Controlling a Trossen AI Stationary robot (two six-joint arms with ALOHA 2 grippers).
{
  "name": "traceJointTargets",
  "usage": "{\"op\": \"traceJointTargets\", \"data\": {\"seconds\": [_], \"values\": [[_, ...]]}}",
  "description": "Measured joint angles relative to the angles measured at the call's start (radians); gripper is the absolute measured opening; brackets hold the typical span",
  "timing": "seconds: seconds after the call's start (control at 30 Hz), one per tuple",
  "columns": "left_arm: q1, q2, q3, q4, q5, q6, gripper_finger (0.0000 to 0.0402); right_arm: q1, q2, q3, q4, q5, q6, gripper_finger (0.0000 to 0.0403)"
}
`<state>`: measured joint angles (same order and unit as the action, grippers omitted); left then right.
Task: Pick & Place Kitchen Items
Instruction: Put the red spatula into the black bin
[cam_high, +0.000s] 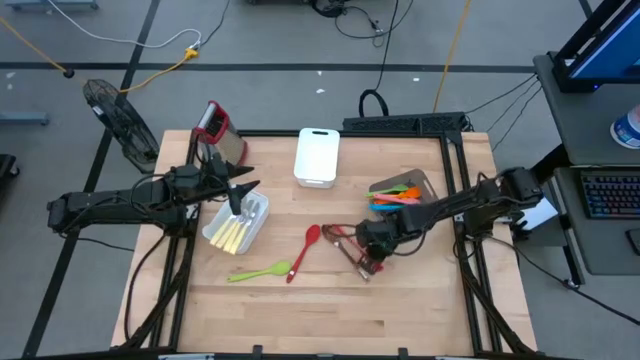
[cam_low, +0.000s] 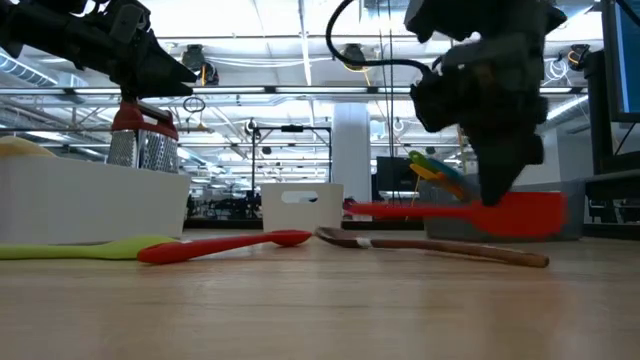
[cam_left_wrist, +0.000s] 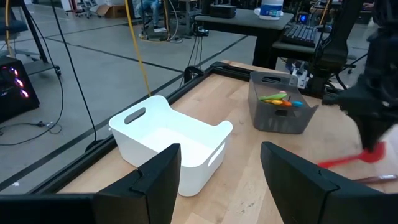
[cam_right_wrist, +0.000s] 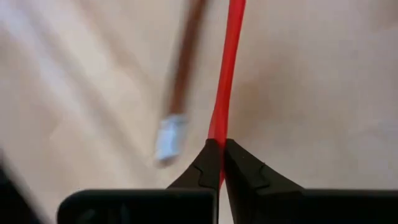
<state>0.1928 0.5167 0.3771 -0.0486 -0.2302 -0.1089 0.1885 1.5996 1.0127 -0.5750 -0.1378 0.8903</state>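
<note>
While the left gripper (cam_left_wrist: 221, 180) hung open above the cutlery bin (cam_high: 236, 226), we saw the right gripper (cam_right_wrist: 221, 163) pinching a red spatula (cam_low: 470, 212) clear of the table (cam_high: 400, 310).

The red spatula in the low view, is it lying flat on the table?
No, the red spatula hangs clear above the tabletop, pinched in the shut right pincer.

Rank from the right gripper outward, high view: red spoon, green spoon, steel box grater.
1. Red spoon, just left of the right gripper, mid-table.
2. Green spoon, farther left, near the front.
3. Steel box grater with red top, back-left corner.
</note>
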Motion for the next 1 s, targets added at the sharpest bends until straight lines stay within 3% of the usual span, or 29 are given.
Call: {"op": "traceJointTargets", "data": {"seconds": [0.43, 0.53, 0.87, 1.0], "values": [[0.000, 0.000, 0.000, 0.000, 0.000, -0.002, 0.0228, -0.005, -0.054, 0.001, 0.038, 0.029, 0.038, 0.0001], [0.000, 0.000, 0.000, 0.000, 0.000, -0.002, 0.0228, -0.016, -0.114, 0.001, 0.081, 0.031, 0.056, 0.0001], [0.000, 0.000, 0.000, 0.000, 0.000, -0.005, 0.0228, -0.056, -0.372, 0.002, 0.085, 0.197, 0.186, 0.0001], [0.000, 0.000, 0.000, 0.001, 0.000, -0.004, 0.0228, -0.056, -0.452, 0.002, 0.033, 0.263, 0.150, 0.0001]]}}
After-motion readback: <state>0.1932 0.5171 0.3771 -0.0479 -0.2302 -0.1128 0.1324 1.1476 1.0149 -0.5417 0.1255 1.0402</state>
